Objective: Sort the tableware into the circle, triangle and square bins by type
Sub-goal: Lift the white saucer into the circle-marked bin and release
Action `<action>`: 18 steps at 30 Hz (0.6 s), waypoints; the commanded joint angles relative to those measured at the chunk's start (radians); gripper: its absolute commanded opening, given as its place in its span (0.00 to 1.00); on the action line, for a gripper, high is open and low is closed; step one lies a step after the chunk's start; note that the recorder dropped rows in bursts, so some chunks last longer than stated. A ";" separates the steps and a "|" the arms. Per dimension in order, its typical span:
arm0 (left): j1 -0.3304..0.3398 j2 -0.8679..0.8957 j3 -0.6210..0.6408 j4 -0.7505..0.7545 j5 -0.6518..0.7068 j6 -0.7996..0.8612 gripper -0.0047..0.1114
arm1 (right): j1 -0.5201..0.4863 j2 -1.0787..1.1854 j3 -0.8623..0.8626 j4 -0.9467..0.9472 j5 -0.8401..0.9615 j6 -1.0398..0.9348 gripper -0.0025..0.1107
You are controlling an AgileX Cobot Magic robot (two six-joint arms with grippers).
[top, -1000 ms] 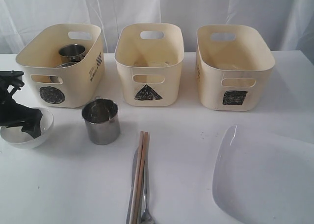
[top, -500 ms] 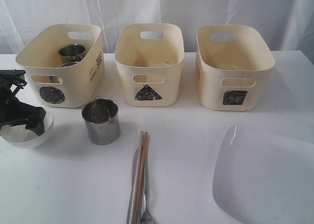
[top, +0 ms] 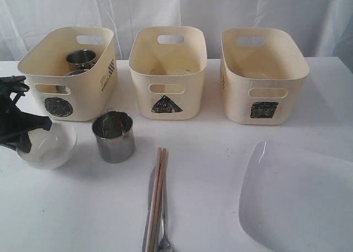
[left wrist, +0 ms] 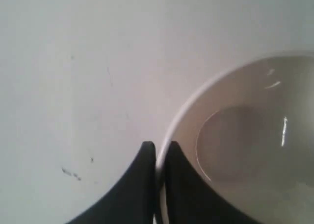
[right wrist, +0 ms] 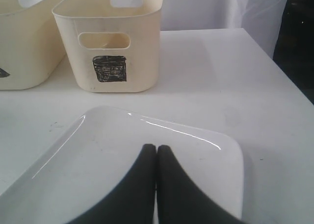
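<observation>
My left gripper [top: 26,137] is shut on the left rim of the small round white dish [top: 51,146]. In the left wrist view the fingertips [left wrist: 158,148] pinch the rim, one inside and one outside the dish [left wrist: 245,136]. A steel mug [top: 113,136] stands beside the dish. The circle bin [top: 69,75] holds another steel mug [top: 81,59]. The triangle bin [top: 168,70] and square bin [top: 262,75] stand to its right. Chopsticks [top: 158,191] and metal cutlery [top: 148,213] lie at the front. My right gripper [right wrist: 156,148] is shut with nothing in it, over the large white plate [right wrist: 122,150].
The large plate [top: 298,202] fills the front right corner of the table. A white curtain hangs behind the bins. The square bin [right wrist: 110,42] stands just beyond the plate in the right wrist view, with the table's right edge [right wrist: 294,87] near.
The left gripper has shut on the dish's rim. The dish has shifted to the right, towards the steel mug. The right side has not changed.
</observation>
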 commanded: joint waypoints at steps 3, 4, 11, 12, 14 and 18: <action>0.001 -0.079 0.009 0.048 0.190 0.042 0.04 | -0.002 -0.006 0.001 -0.003 -0.004 -0.001 0.02; 0.001 -0.108 0.009 0.050 0.190 0.042 0.04 | -0.002 -0.006 0.001 -0.003 -0.004 -0.001 0.02; 0.001 -0.351 0.006 0.059 0.109 0.042 0.04 | -0.002 -0.006 0.001 -0.003 -0.004 -0.001 0.02; 0.001 -0.380 0.006 0.059 0.078 0.036 0.04 | -0.002 -0.006 0.001 -0.003 -0.004 -0.001 0.02; 0.001 -0.445 0.006 0.059 -0.021 0.024 0.04 | -0.002 -0.006 0.001 -0.003 -0.004 -0.001 0.02; 0.001 -0.500 0.006 0.035 -0.322 0.024 0.04 | -0.002 -0.006 0.001 -0.003 -0.004 -0.001 0.02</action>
